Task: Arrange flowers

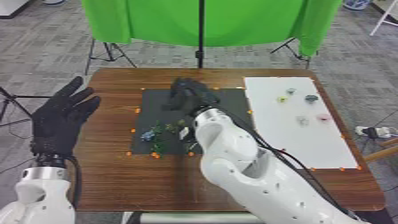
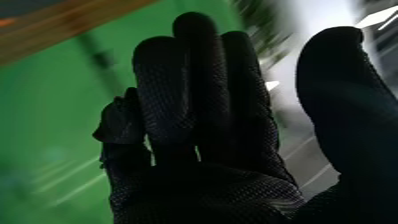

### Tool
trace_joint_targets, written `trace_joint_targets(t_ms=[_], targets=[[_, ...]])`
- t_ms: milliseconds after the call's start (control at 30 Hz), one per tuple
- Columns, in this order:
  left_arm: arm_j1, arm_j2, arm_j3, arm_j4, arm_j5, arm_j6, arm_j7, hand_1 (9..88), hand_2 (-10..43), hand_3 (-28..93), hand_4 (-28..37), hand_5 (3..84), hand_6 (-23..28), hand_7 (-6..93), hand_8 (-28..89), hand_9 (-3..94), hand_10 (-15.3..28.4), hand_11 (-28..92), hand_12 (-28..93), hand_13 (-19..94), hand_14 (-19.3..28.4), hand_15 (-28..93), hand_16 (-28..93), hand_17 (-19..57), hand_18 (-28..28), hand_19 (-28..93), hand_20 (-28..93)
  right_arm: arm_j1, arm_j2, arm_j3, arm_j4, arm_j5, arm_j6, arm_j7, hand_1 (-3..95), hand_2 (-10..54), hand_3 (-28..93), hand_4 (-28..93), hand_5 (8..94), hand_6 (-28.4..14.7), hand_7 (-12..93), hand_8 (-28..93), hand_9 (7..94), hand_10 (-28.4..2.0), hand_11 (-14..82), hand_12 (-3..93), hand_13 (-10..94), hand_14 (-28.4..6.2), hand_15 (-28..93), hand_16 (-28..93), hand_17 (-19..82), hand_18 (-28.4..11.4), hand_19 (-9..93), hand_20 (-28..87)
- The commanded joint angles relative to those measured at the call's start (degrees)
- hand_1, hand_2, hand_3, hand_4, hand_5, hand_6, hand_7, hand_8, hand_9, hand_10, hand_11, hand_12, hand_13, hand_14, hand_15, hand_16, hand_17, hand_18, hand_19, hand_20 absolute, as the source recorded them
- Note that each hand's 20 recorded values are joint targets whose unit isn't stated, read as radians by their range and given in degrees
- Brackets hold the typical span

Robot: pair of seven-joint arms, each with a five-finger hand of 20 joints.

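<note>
Hovering over the dark mat point(image 1: 154, 107), the right hand point(image 1: 188, 94) has thumb and fingers apart; blue flowers point(image 1: 148, 135) lie nearer; arranging looks partway, pale blooms point(image 1: 323, 117) at right unused.

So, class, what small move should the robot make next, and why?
Probably move the right hand right, toward the flowers on the white sheet: its fingers are straight and hold nothing, and those flowers are still unused.

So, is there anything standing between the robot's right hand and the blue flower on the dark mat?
Yes, visible in the head view: green sprigs and other small flowers lie between the right hand and the blue flower.
</note>
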State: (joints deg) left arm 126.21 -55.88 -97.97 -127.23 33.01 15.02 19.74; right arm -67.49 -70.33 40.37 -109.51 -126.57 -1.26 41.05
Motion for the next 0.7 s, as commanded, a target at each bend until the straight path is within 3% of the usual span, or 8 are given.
trace_joint_targets(t_ms=[33, 100, 300, 433, 533, 600, 633, 700], targets=[[1.79, -2.2, 1.39, 0.15, -0.56, 0.75, 0.31, 23.9, 5.6, 81, -23.9, 40.8, 10.8, 12.2, -9, 35.4, 20.1, 25, 11, 27, 28.2, 53, -9, -7.8, 26.7, 56, 20, -12.27, 17.68, 13.81, -4.05, -0.87, 8.71, 7.37, 34.2, -9.5, 78, -28, 62.5, -0.1, 14, -12, 69.4, -16.0, 27.9, 14.4, 59, -13.6, 71, 11, 22, -24.5, 87, 52], [2.14, -1.63, 1.58, 0.17, -1.11, 0.82, 1.63, 23.8, 5.6, 81, -23.8, 40.8, 10.8, 12.2, -9, 35.4, 20.1, 25, 11, 27, 28.1, 53, -9, -7.8, 26.7, 56, 20, -14.24, 20.62, 16.06, -4.57, -0.45, 11.3, 9.34, 34.0, -9.5, 77, -28, 62.5, 0.1, 15, -12, 69.0, -16.2, 27.0, 14.5, 59, -14.0, 71, 11, 22, -24.5, 87, 52], [2.85, -2.36, 1.74, -0.01, -0.78, 0.8, 1.01, 23.9, 5.6, 81, -23.9, 40.6, 10.6, 12.4, -9, 35.4, 20.1, 25, 11, 27, 28.1, 53, -9, -8.0, 26.7, 55, 20, -17.62, 27.23, 20.21, -2.18, -2.35, 14.21, 16.15, 33.4, -9.5, 78, -28, 61.0, 0.0, 14, -12, 66.4, -17.0, 25.3, 14.5, 58, -14.2, 71, 11, 22, -24.4, 87, 52], [3.03, -2.72, 2.07, 0.01, -0.69, 0.59, 1.57, 23.8, 5.5, 81, -23.8, 40.5, 10.6, 12.4, -9, 35.3, 20.1, 25, 11, 27, 28.1, 53, -9, -8.0, 26.7, 55, 20, -17.98, 28.74, 20.56, 0.59, -1.1, 13.03, 18.43, 33.1, -9.5, 79, -28, 58.2, -0.3, 15, -12, 64.8, -17.4, 25.1, 14.6, 55, -15.2, 73, 10, 21, -24.3, 87, 52], [3.49, -2.41, 2.27, -0.08, -1.36, 0.51, 2.52, 23.9, 5.5, 81, -23.8, 40.6, 10.6, 12.4, -9, 35.4, 20.1, 25, 11, 27, 28.1, 53, -9, -8.0, 26.6, 55, 20, -15.71, 29.31, 17.3, 4.23, -0.95, 13.08, 17.66, 33.0, -9.5, 79, -28, 55.7, -0.2, 15, -12, 65.0, -17.5, 25.3, 14.5, 51, -16.2, 74, 9, 20, -23.9, 87, 52], [2.97, -2.61, 2.67, 0.1, -1.57, -0.02, 2.28, 23.8, 5.3, 81, -23.7, 40.7, 10.6, 12.4, -9, 35.4, 20.2, 25, 11, 27, 28.1, 53, -9, -8.0, 26.6, 55, 20, -14.02, 30.03, 14.42, 5.65, -2.4, 13.39, 19.57, 32.7, -9.5, 80, -28, 53.3, 0.2, 16, -13, 65.1, -17.5, 25.5, 14.3, 48, -16.4, 75, 8, 19, -23.1, 87, 52], [3.1, -2.45, 2.87, 0.05, -1.49, 0.05, 2.69, 23.9, 5.3, 81, -23.7, 40.7, 10.5, 12.4, -9, 35.4, 20.2, 25, 11, 27, 28.1, 53, -9, -8.0, 26.6, 55, 20, -13.28, 30.17, 13.27, 6.56, -3.39, 12.63, 19.95, 32.3, -9.5, 80, -28, 52.6, 0.4, 16, -13, 58.5, -18.9, 26.1, 14.3, 47, -16.6, 75, 8, 19, -23.1, 87, 52], [3.22, -2.49, 2.66, -0.01, -1.33, -0.09, 2.82, 24.0, 5.4, 81, -23.8, 40.7, 10.5, 12.4, -9, 35.5, 20.2, 25, 11, 27, 28.2, 53, -9, -8.0, 26.6, 55, 20, -12.76, 29.22, 13.01, 7.87, -2.32, 10.2, 19.51, 31.8, -9.5, 81, -28, 51.9, 0.5, 16, -13, 55.3, -19.6, 26.8, 14.3, 47, -16.7, 76, 7, 19, -23.3, 87, 52]])
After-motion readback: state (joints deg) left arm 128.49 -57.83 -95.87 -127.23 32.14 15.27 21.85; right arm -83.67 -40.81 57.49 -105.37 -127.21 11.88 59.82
